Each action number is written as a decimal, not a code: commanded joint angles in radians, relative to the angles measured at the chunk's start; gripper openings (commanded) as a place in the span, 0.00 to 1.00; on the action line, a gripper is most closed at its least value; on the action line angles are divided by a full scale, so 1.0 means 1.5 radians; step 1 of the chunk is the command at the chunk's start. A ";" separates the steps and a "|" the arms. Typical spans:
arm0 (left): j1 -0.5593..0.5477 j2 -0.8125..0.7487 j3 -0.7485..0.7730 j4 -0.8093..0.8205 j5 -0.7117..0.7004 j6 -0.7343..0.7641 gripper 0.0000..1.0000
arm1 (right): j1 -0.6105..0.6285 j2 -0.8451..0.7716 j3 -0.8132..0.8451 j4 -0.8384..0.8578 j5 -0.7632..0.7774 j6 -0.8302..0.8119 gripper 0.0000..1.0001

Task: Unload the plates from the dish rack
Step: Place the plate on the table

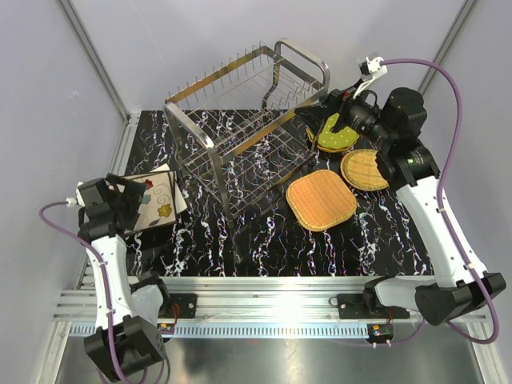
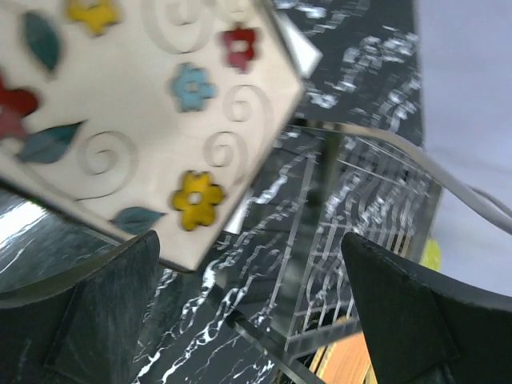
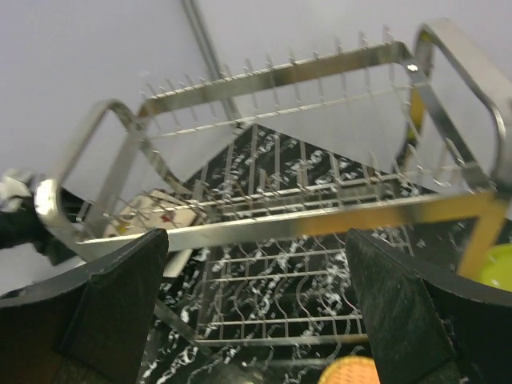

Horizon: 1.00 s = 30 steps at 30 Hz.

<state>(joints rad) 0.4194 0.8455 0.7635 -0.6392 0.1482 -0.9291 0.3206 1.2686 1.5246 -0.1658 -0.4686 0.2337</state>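
The chrome wire dish rack is set toward the far edge of the desk — the flower-patterned cream square plate is laid by the left edge. Left gripper and right gripper are held wide, empty.

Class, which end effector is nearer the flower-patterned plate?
Left. The left end effector is right beside the flower-patterned plate; the right end effector is across the dish rack.

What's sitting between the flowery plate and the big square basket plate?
The dish rack stands between the flowery plate and the square woven plate. The top view shows it best.
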 commanded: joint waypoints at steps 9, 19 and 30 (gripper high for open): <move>-0.061 -0.014 0.169 0.089 0.125 0.189 0.99 | -0.067 -0.034 0.020 -0.186 0.237 -0.134 1.00; -0.093 -0.039 0.284 0.035 0.035 0.355 0.99 | -0.074 0.010 -0.014 -0.216 0.505 -0.139 1.00; -0.126 -0.221 0.148 0.184 -0.115 0.539 0.99 | -0.074 0.017 -0.032 -0.193 0.610 -0.153 1.00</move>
<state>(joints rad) 0.2337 0.6098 1.0817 -0.5316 0.0605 -0.2493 0.2134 1.3212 1.4818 -0.5106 0.3687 0.0196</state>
